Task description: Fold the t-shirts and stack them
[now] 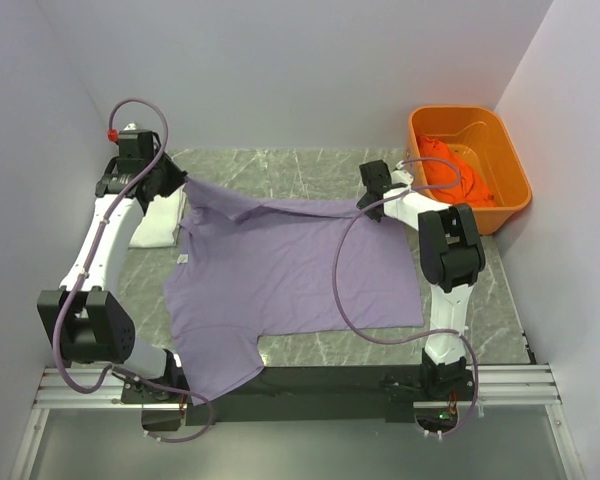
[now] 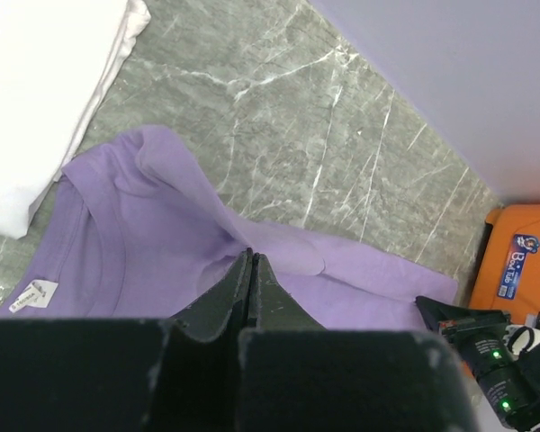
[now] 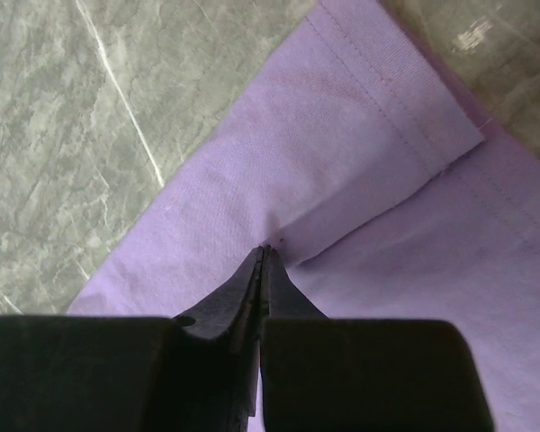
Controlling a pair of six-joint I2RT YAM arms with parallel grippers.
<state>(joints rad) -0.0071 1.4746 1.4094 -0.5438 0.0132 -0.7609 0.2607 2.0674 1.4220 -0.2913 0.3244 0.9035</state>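
At the 6 o'clock edge of the marble tabletop [image 1: 315,347], one sleeve of the lavender t-shirt [image 1: 290,275] hangs over the rim by the left arm's base, and its body lies spread across the middle. Farther out, towards 10 o'clock, the left pincer [image 2: 252,261] is clenched on a raised ridge of the shirt near its collar. Just beside it, at 9 o'clock, lies a folded white t-shirt [image 1: 160,222]. Towards 1 o'clock the right pincer [image 3: 263,256] is clenched on a folded-over corner of the same lavender cloth. Farthest, at 2 o'clock, an orange tub [image 1: 517,172] holds a crumpled orange t-shirt [image 1: 452,168].
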